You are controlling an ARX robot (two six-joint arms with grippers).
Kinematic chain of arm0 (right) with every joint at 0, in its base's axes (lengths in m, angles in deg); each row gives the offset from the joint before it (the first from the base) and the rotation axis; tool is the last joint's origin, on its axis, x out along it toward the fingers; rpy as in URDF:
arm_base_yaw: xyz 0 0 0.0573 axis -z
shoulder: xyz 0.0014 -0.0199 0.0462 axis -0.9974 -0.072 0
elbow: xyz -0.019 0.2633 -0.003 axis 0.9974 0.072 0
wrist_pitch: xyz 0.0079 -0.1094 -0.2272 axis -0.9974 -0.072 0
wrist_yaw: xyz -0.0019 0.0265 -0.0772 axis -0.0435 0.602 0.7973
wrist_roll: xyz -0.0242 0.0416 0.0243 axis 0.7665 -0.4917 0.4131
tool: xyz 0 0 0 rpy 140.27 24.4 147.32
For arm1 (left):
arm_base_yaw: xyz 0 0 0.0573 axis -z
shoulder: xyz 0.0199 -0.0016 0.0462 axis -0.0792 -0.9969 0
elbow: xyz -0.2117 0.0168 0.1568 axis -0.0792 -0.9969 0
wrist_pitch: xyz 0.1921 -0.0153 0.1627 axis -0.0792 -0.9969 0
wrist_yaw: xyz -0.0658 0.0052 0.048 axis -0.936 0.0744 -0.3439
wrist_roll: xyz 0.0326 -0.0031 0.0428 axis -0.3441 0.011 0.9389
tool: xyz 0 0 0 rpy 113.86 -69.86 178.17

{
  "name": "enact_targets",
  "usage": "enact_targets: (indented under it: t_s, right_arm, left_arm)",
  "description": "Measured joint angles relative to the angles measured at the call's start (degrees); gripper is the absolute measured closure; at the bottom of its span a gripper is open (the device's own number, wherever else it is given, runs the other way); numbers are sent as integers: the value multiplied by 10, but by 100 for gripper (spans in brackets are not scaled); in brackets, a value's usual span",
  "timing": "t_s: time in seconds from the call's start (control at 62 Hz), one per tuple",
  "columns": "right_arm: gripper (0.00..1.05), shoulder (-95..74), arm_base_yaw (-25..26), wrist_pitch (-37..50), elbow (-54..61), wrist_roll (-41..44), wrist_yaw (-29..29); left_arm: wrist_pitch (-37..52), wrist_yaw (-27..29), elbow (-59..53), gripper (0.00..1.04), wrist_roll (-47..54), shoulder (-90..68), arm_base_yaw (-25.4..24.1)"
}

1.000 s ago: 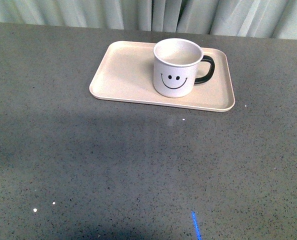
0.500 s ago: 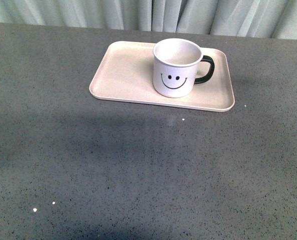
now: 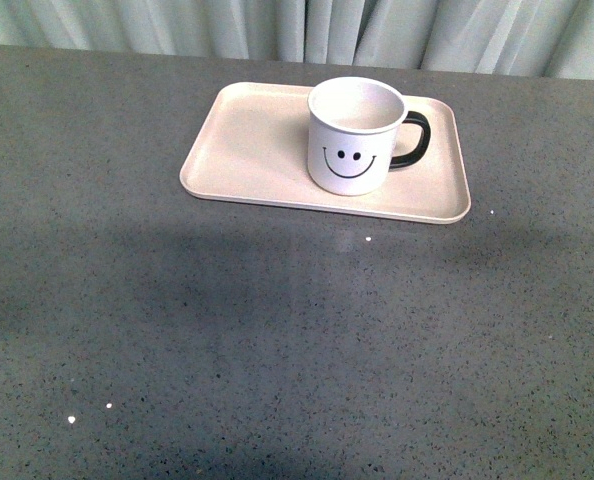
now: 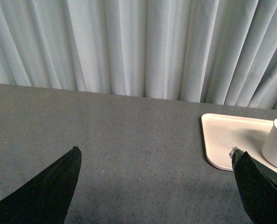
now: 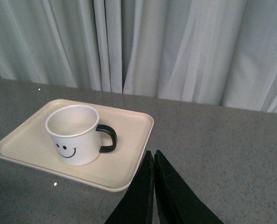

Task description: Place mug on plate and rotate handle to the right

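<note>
Front view: the mug (image 3: pixel 355 135) stands upright on the plate (image 3: pixel 247 150), right of its middle, handle (image 3: pixel 415 139) pointing right; no arm shows.

Left wrist view: the left claw (image 4: pixel 157 186) is wide open, empty, the mug beyond its right finger.

Right wrist view: the right claw (image 5: pixel 154 161) is closed on nothing, near the plate's right edge, apart from the mug.

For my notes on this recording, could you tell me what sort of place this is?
Probably a lab or staged test bench, not a home kitchen: a bare grey speckled table, pale pleated curtains as a backdrop, and only a smiley mug on a beige plate.

Left tool (image 4: pixel 155 186) agape, right tool (image 5: pixel 154 156) closed.
</note>
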Motion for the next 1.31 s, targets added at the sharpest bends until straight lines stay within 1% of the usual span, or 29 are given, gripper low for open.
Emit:
enact_targets:
  t_s: [0.306,0.758,0.984,1.306]
  right_arm:
    - [103,137,0,-100,36,0,0]
    - [103,356,0,-291,47,0,0]
    - [103,424,0,-356,47,0,0]
    - [103,497,0,-428,47,0,0]
  left_arm:
    - [0,0,0,9,0,0,0]
    - [0,0,0,9,0,0,0]
    - [0,0,0,9,0,0,0]
    - [0,0,0,9,0,0,0]
